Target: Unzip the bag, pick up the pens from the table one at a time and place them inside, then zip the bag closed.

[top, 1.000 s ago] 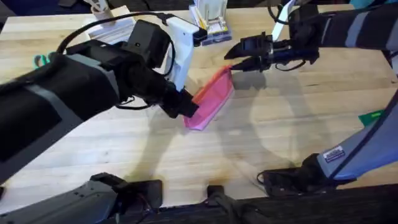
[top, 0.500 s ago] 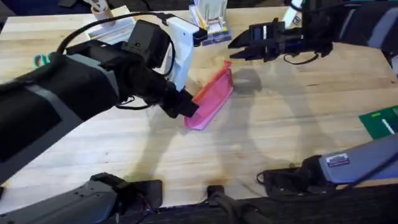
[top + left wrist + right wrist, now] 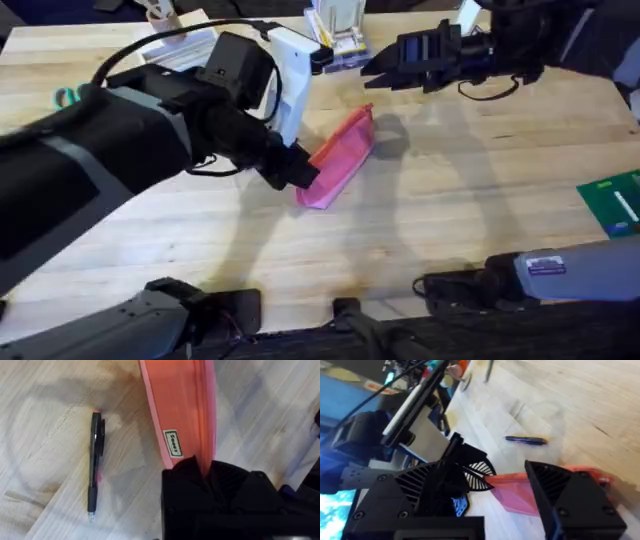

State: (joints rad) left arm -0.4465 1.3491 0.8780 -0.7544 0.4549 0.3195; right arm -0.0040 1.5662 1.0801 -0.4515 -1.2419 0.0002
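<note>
The pink bag [image 3: 340, 152] is held slanted just above the table [image 3: 450, 200] near the middle. My left gripper [image 3: 298, 172] is shut on the bag's near end, and in the left wrist view the black fingers [image 3: 225, 490] pinch the pink fabric [image 3: 180, 405]. A black pen [image 3: 95, 465] lies on the wood beside the bag. My right gripper [image 3: 372, 76] hovers open beyond the bag's far end, apart from it. In the right wrist view the bag [image 3: 520, 491] shows between my spread fingers [image 3: 560, 495], and the pen [image 3: 526, 439] lies farther off.
A white box [image 3: 290, 60] and a holder of small items [image 3: 338, 35] stand at the back centre. Teal scissors [image 3: 65, 96] lie at the far left. A green card [image 3: 612, 197] sits at the right edge. Bare wood stretches right of the bag.
My right gripper has drawn up and back from the bag's far end toward the back of the table. The left gripper and the bag have stayed put.
</note>
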